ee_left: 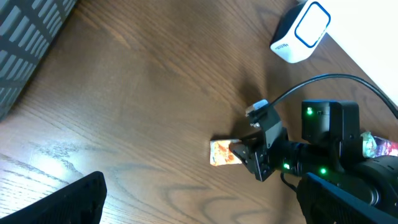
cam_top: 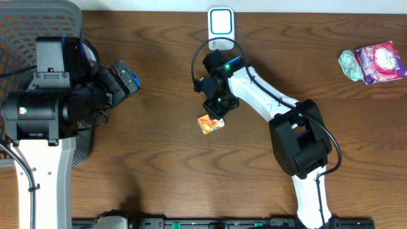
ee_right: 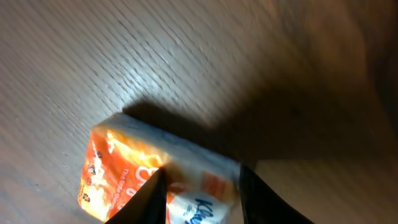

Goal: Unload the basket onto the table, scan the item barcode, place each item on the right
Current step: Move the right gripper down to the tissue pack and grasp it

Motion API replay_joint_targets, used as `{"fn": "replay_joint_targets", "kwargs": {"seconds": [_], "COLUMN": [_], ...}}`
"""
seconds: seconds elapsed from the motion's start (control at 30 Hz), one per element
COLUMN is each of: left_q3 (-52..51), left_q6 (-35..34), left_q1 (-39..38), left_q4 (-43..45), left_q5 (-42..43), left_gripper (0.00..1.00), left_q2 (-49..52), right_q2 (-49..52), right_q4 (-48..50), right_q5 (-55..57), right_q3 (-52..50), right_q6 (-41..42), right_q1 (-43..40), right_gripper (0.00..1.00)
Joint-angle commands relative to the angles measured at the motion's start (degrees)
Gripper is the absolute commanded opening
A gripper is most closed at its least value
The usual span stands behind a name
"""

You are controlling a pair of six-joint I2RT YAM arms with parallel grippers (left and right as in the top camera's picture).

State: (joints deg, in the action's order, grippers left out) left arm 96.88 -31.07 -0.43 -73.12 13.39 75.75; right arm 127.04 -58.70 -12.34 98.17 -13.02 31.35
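Note:
The item is a small orange and white tissue packet (cam_top: 210, 124) (ee_left: 222, 153) (ee_right: 124, 168) lying flat on the wooden table. My right gripper (cam_top: 217, 113) (ee_left: 241, 153) (ee_right: 202, 179) is down over its right end, one finger over the top of the pack and the other at that end, touching it. A white scanner with a blue-ringed window (cam_top: 220, 25) (ee_left: 301, 31) stands at the table's far edge, behind the right arm. My left gripper (cam_top: 125, 79) (ee_left: 205, 208) hangs wide open over the left of the table, with nothing between its fingers.
A grey mesh basket (cam_top: 38, 25) (ee_left: 25, 43) sits at the far left under the left arm. A pink packet (cam_top: 380, 62) and a pale green wrapped item (cam_top: 350, 65) lie at the far right.

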Motion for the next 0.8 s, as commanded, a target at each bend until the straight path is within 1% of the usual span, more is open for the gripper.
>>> {"fn": "replay_joint_targets", "kwargs": {"seconds": [0.0, 0.07, 0.13, 0.17, 0.23, 0.27, 0.33, 0.37, 0.4, 0.43, 0.53, 0.57, 0.6, 0.63, 0.7, 0.73, 0.77], "left_q3": [0.37, 0.37, 0.37, 0.37, 0.37, 0.37, 0.37, 0.37, 0.37, 0.37, 0.37, 0.37, 0.37, 0.37, 0.37, 0.37, 0.37], "left_q6": [0.81, 0.81, 0.81, 0.81, 0.81, 0.81, 0.81, 0.81, 0.81, 0.81, 0.81, 0.81, 0.81, 0.81, 0.81, 0.81, 0.81], "left_q1": [0.26, 0.26, 0.26, 0.26, 0.26, 0.26, 0.26, 0.26, 0.26, 0.26, 0.26, 0.26, 0.26, 0.26, 0.26, 0.26, 0.26], "left_q4": [-0.15, -0.13, -0.15, -0.15, -0.13, -0.15, -0.15, -0.15, -0.15, -0.15, -0.15, -0.15, -0.15, -0.15, -0.15, -0.15, -0.15], "left_q5": [0.02, 0.02, 0.02, 0.00, 0.00, 0.00, 0.02, 0.02, 0.00, 0.00, 0.00, 0.02, 0.00, 0.02, 0.00, 0.02, 0.02], "left_gripper": [0.98, 0.98, 0.98, 0.98, 0.98, 0.98, 0.98, 0.98, 0.98, 0.98, 0.98, 0.98, 0.98, 0.98, 0.98, 0.98, 0.98], "left_q2": [-0.24, -0.24, -0.24, -0.24, -0.24, -0.24, -0.24, -0.24, -0.24, -0.24, -0.24, -0.24, -0.24, -0.24, -0.24, -0.24, -0.24], "right_q2": [-0.28, -0.28, -0.31, -0.48, -1.20, -1.68, -2.62, -3.06, -3.45, -3.67, -3.85, -3.82, -3.80, -3.72, -3.65, -3.54, -3.52], "right_q4": [-2.75, -5.90, -8.92, -10.21, -13.33, -14.75, -17.70, -18.91, -19.69, -19.82, -17.64, -17.03, -16.98, -16.98, -16.98, -17.05, -17.20], "right_q5": [6.19, 9.29, 9.38, 9.14, 8.98, 8.98, 9.01, 9.01, 9.01, 9.01, 8.76, 7.50, 6.47, 4.46, 3.58, 3.56, 3.56], "right_q3": [-0.42, -0.39, -0.26, -0.11, 0.76, 1.44, 3.65, 5.05, 6.75, 8.02, 10.38, 10.34, 10.19, 8.96, 7.06, 5.95, 5.05], "right_q6": [10.93, 15.76, 17.84, 18.43, 18.64, 18.78, 18.75, 18.75, 18.14, 16.59, 5.46, -0.35, -4.46, -13.46, -20.24, -23.06, -25.05], "right_q1": [-0.31, -0.57, -0.79, -0.81, -0.83, -0.83, -0.85, -0.87, -0.94, -0.94, -0.90, -0.90, -0.90, -0.92, -0.94, -0.94, -0.94], "right_gripper": [0.27, 0.23, 0.21, 0.21, 0.25, 0.31, 0.47, 0.63, 0.96, 0.99, 0.99, 0.99, 0.99, 0.99, 0.99, 0.98, 0.91]}}
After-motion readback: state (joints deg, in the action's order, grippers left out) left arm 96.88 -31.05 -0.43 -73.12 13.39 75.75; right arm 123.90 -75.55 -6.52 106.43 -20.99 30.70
